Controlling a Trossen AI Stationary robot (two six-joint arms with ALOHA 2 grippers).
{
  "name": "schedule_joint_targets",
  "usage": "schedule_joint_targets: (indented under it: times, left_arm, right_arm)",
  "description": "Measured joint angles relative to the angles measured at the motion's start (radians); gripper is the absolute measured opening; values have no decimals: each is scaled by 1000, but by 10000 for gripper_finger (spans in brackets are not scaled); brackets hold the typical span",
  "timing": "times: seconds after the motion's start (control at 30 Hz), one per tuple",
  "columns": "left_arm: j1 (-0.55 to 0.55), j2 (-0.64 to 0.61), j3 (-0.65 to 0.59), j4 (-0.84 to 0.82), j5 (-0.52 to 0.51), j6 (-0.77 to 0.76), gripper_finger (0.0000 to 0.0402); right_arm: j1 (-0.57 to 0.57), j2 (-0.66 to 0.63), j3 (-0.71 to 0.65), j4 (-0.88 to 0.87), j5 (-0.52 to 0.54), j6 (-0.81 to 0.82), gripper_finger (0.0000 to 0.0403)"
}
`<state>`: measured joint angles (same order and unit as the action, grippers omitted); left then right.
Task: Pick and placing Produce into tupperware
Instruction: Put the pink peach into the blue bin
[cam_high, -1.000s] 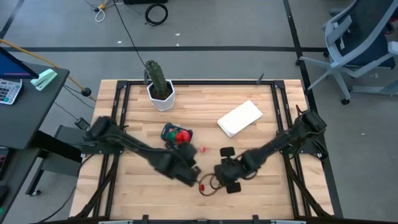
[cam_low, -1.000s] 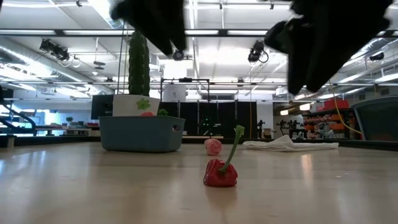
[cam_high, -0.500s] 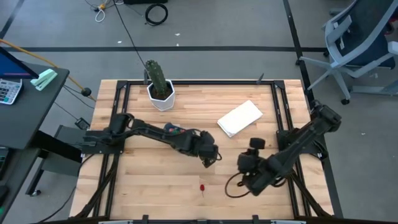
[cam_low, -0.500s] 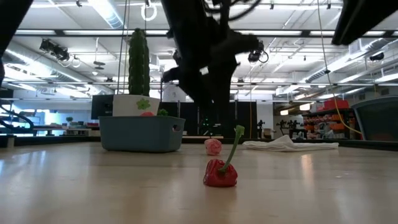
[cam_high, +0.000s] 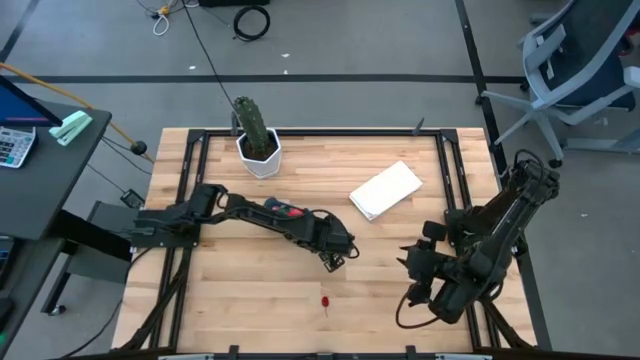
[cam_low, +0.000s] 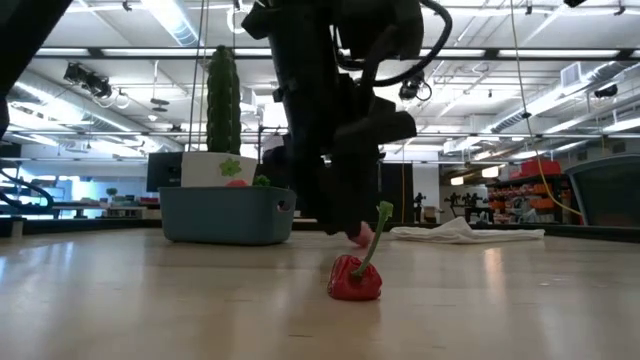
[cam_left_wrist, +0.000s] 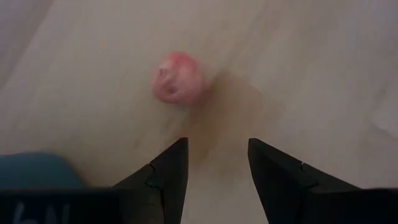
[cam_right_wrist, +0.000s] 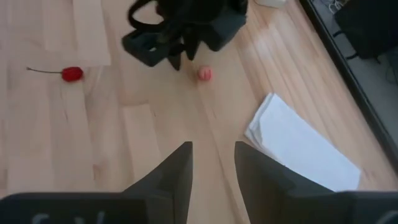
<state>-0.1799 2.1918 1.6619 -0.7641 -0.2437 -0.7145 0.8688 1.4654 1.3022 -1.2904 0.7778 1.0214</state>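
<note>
From above, the left gripper (cam_high: 338, 260) hung low over the middle of the worktop (cam_high: 240, 300), just off the tupperware (cam_high: 283, 212), which its own arm mostly covered. The red pepper (cam_high: 325, 300) lay apart, nearer the worktop's front edge. The right gripper (cam_high: 415, 262) waited well away from the tupperware, near the side rail.

At table height, the tupperware (cam_low: 228, 214) stood before the cactus (cam_low: 223, 100) with produce showing over its rim; the pepper (cam_low: 355, 277) lay nearest the camera, and the left arm blocked the pink ball.

In the left wrist view, the left gripper (cam_left_wrist: 214, 165) was partly open and empty, the pink ball (cam_left_wrist: 177, 78) just ahead of its fingertips and slightly off the centre line. The step looked like an approach to grasp: the gripper would need a small shift, a descent, then closing.

In the right wrist view, the right gripper (cam_right_wrist: 211, 163) was parted and empty; the ball (cam_right_wrist: 204, 73) had bare wood around it, and the white folded item (cam_right_wrist: 298, 146) lay clear.
</note>
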Motion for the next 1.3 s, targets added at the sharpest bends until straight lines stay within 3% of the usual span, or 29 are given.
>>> schedule_joint_targets:
  times: [0.87,1.0,1.2,1.3]
  left_arm:
    - [100,0,0,50,-3,126,159]
    - [100,0,0,48,-2,146,122]
    - [100,-2,0,48,-3,185,19]
    - [101,-15,2,46,-2,205,11]
  right_arm:
    - [40,1,0,0,-1,87,127]
    - [40,1,0,0,-1,87,127]
    - [40,1,0,0,-1,87,127]
    - [40,1,0,0,-1,87,127]
